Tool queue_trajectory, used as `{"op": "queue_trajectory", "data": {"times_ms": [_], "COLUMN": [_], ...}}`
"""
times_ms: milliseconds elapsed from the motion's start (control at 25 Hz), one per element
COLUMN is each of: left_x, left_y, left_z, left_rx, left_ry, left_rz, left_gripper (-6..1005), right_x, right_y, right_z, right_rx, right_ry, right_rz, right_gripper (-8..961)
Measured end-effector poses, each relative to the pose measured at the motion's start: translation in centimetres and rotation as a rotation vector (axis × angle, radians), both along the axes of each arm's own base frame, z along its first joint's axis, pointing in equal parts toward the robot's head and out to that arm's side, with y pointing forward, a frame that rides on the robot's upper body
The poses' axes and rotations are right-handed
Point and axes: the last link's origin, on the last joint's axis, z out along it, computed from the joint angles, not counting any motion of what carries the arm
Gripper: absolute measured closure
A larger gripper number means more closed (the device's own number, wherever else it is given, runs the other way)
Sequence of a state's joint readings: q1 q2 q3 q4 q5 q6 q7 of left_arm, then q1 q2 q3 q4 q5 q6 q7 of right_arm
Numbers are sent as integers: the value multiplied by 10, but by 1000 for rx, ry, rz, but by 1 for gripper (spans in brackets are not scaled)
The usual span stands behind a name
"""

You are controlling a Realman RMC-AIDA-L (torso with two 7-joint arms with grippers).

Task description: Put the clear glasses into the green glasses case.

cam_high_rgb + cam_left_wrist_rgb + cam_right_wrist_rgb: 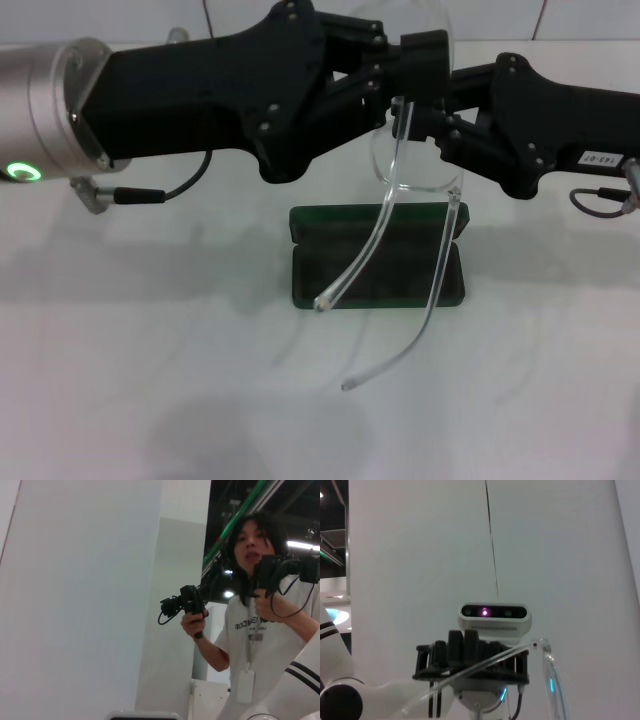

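From the head camera, we see both black grippers, left (pixel 385 75) and right (pixel 440 105), pinching the fully transparent plastic glasses (pixel 410 175) aloft, lens up, arms dangling toward us over the open dark green rectangular case (pixel 377 257) lying crosswise on the white table (pixel 150 380). In the right wrist view, the glasses (pixel 547 670) cross the left gripper (pixel 470 660).

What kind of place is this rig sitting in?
Probably a robotics lab or data-collection room: a person holds black handheld controllers, the walls are plain white panels, and the green glasses case lies open on a bare white table.
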State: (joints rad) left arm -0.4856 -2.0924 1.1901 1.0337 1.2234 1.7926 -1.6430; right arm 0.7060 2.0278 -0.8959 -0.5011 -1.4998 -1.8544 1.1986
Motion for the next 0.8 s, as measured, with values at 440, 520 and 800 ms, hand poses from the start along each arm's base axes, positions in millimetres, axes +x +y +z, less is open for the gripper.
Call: {"op": "queue_trajectory", "data": {"times_ms": [440, 520, 800], "left_x": [-12, -13, -15], "left_y": [12, 15, 15], "left_z": [-9, -10, -9], "left_rx": [78, 96, 108], "left_ry": [-23, -18, -27], "left_rz": [68, 82, 93], "left_gripper": [962, 962, 962], "right_x": [-2, -3, 0], "right_y": [2, 3, 5], "right_z": [3, 4, 4], "right_rx": [20, 29, 47], "right_ry": [21, 27, 20], "right_rz": [3, 3, -17], "right_gripper": [837, 837, 837]}}
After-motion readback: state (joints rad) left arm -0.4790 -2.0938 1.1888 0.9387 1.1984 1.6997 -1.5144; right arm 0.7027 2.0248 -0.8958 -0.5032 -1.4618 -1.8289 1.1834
